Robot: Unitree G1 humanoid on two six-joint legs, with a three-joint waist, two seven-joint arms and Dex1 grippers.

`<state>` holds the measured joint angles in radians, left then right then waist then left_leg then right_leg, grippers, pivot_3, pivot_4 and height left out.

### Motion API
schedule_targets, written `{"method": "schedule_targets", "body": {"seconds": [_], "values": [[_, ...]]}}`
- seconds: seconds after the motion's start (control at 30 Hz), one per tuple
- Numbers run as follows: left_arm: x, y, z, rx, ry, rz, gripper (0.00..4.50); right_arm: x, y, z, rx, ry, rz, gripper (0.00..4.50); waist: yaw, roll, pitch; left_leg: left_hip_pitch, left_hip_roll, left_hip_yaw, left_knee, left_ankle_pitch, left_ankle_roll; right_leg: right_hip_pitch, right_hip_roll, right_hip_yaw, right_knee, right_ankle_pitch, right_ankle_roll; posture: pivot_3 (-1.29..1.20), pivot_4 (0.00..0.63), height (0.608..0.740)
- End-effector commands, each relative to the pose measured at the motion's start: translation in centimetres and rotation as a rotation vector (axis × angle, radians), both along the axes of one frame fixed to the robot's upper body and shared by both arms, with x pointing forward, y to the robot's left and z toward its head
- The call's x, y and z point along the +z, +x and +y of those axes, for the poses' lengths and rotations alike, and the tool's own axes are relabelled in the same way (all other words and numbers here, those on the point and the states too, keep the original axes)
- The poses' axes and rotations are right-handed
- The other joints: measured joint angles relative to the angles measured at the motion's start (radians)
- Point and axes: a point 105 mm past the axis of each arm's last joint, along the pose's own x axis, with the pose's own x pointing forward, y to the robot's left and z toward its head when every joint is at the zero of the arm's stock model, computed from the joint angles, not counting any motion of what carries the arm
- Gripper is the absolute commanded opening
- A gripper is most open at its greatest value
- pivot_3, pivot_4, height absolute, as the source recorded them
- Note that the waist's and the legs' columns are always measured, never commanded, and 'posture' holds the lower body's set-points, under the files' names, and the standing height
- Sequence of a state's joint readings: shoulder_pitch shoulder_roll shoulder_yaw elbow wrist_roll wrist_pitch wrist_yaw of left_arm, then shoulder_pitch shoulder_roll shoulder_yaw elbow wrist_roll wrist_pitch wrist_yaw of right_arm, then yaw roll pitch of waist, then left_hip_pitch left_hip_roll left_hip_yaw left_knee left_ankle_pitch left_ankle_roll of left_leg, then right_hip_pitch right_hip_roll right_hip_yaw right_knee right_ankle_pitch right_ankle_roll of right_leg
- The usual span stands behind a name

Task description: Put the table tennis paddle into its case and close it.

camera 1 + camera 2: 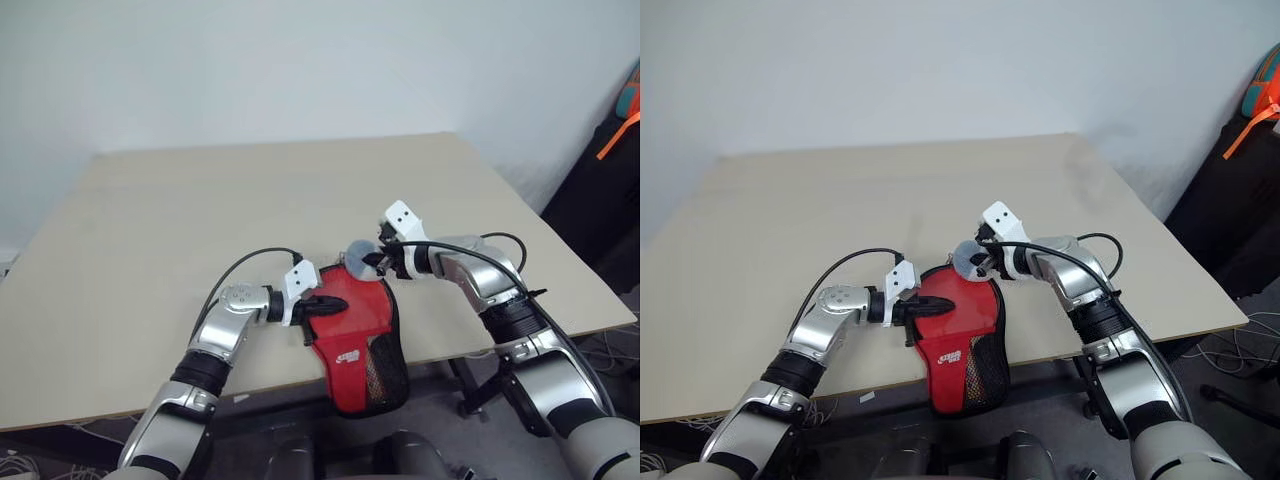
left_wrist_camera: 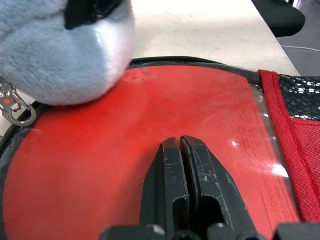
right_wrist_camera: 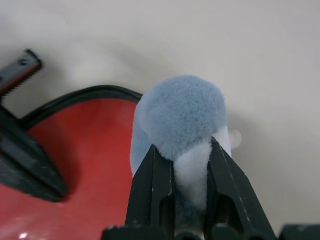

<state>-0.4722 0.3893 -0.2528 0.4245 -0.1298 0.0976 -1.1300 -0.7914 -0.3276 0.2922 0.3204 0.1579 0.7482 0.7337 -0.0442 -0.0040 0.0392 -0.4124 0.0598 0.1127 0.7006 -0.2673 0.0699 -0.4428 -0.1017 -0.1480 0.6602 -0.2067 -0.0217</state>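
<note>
The black case [image 1: 385,378] lies at the table's front edge, its narrow mesh end hanging over it. Through its clear side shows a round red face [image 2: 150,115], which looks like the table tennis paddle inside. My left gripper [image 2: 180,142] is shut, its fingertips lying on that clear side [image 1: 335,303]. A fluffy grey-blue lump [image 3: 180,112] sits at the case's round far rim, joined to a small metal chain [image 2: 12,107]. My right gripper [image 3: 182,145] is shut on the lump from the right [image 1: 375,262]. I cannot tell how far the zipper is closed.
The pale wooden table [image 1: 200,200] stretches wide behind and to the left of the case. Its right edge runs close past my right arm. A black bag with an orange strap [image 1: 620,130] stands off the table at the far right.
</note>
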Motion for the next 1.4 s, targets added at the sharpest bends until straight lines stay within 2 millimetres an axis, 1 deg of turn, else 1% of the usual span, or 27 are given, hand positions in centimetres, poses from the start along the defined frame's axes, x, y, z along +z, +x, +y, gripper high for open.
{"method": "schedule_targets", "body": {"seconds": [0.03, 0.17, 0.27, 0.4, 0.47, 0.6, 0.77, 0.9, 1.03, 1.1, 1.17, 1.33, 1.4], "values": [[-2.5, -0.8, 1.2, 0.005, 0.093, 0.083, 0.00, 2.6, 1.5, -0.8, -0.030, -0.004, -0.101, 0.25, 0.000, 0.000, 0.000, 0.000, 0.000, 0.000, 0.000, 0.000, 0.000, 0.000, 0.000, 0.000, 0.000, 0.000, 0.000, 0.00, 0.000, 0.706], [-2.6, -0.8, 1.3, -0.003, 0.109, 0.084, 0.00, 2.7, 2.1, -2.3, -0.050, -0.048, -0.124, 0.25, 0.000, 0.001, 0.000, 0.000, 0.000, 0.000, 0.000, 0.000, 0.000, 0.000, 0.000, 0.000, 0.000, 0.000, 0.000, 0.00, 0.000, 0.706], [-2.6, -0.7, 1.2, -0.011, 0.120, 0.084, 0.00, 2.3, 2.4, -4.3, -0.061, -0.119, -0.145, 0.25, 0.002, 0.001, 0.000, 0.000, -0.001, 0.000, 0.000, 0.000, 0.000, 0.000, 0.000, 0.000, 0.000, 0.000, 0.000, 0.00, 0.000, 0.706], [-2.6, -0.6, 1.1, -0.022, 0.126, 0.087, 0.00, 1.8, 2.0, -6.8, -0.053, -0.191, -0.146, 0.25, 0.002, 0.002, 0.000, 0.000, -0.001, 0.000, 0.000, 0.000, 0.000, 0.000, -0.001, 0.000, 0.000, 0.000, 0.000, 0.00, 0.000, 0.706], [-2.6, -0.6, 1.0, -0.025, 0.128, 0.088, 0.00, 1.6, 1.8, -7.6, -0.048, -0.213, -0.145, 0.25, 0.002, 0.002, 0.000, 0.000, -0.001, 0.000, 0.000, 0.000, 0.000, 0.000, -0.001, 0.000, 0.000, 0.000, 0.000, 0.00, 0.000, 0.706], [-2.7, -0.6, 0.9, -0.041, 0.138, 0.095, 0.00, 1.4, 0.6, -10.0, -0.019, -0.274, -0.134, 0.25, 0.004, 0.004, 0.001, 0.000, -0.001, 0.000, 0.000, 0.000, 0.000, 0.000, -0.001, 0.000, 0.000, 0.000, 0.000, 0.00, 0.000, 0.706], [-2.8, -0.7, 0.8, -0.060, 0.144, 0.100, 0.00, 1.5, -1.5, -11.6, 0.048, -0.311, -0.113, 0.25, 0.004, 0.004, 0.001, 0.000, -0.002, -0.001, 0.000, 0.000, 0.001, 0.001, -0.002, 0.000, 0.000, 0.000, 0.000, 0.00, 0.000, 0.706], [-2.7, -0.6, 0.7, -0.071, 0.147, 0.100, 0.00, 1.6, -3.9, -12.4, 0.140, -0.328, -0.081, 0.25, 0.015, 0.004, 0.001, 0.000, -0.002, -0.001, 0.000, -0.001, 0.001, 0.001, -0.002, 0.000, -0.001, 0.000, 0.000, 0.00, 0.000, 0.706], [-2.7, -0.4, 0.5, -0.079, 0.149, 0.099, 0.00, 1.9, -5.9, -12.6, 0.218, -0.322, -0.058, 0.25, 0.025, 0.004, 0.001, 0.000, -0.001, -0.001, 0.000, -0.001, 0.001, 0.000, -0.002, -0.001, -0.001, 0.000, 0.000, 0.00, 0.000, 0.706], [-2.6, -0.2, 0.4, -0.083, 0.150, 0.097, 0.00, 2.0, -7.5, -12.2, 0.295, -0.307, -0.034, 0.25, 0.028, 0.004, 0.001, 0.000, -0.001, -0.002, 0.001, -0.001, 0.001, 0.000, -0.002, -0.001, -0.001, 0.000, 0.000, 0.00, 0.000, 0.706], [-2.6, -0.1, 0.3, -0.086, 0.151, 0.096, 0.00, 1.9, -8.5, -12.0, 0.338, -0.302, -0.019, 0.25, 0.030, 0.004, 0.001, 0.001, -0.001, -0.003, 0.001, -0.003, -0.002, 0.001, -0.002, -0.002, -0.002, -0.001, 0.000, 0.00, 0.000, 0.706], [-2.5, 0.1, 0.2, -0.094, 0.157, 0.092, 0.00, 1.6, -11.9, -11.1, 0.500, -0.299, 0.040, 0.25, 0.034, 0.004, 0.001, 0.000, -0.001, -0.005, 0.001, -0.003, -0.002, 0.001, -0.002, -0.003, -0.002, -0.001, 0.000, 0.00, 0.000, 0.706], [-2.5, 0.2, 0.2, -0.096, 0.161, 0.089, 0.00, 1.5, -12.8, -10.9, 0.539, -0.298, 0.059, 0.25, 0.037, 0.003, 0.001, 0.000, -0.001, -0.005, 0.001, -0.003, -0.002, 0.001, -0.002, -0.003, -0.002, -0.001, 0.000, 0.00, 0.000, 0.706]]}}
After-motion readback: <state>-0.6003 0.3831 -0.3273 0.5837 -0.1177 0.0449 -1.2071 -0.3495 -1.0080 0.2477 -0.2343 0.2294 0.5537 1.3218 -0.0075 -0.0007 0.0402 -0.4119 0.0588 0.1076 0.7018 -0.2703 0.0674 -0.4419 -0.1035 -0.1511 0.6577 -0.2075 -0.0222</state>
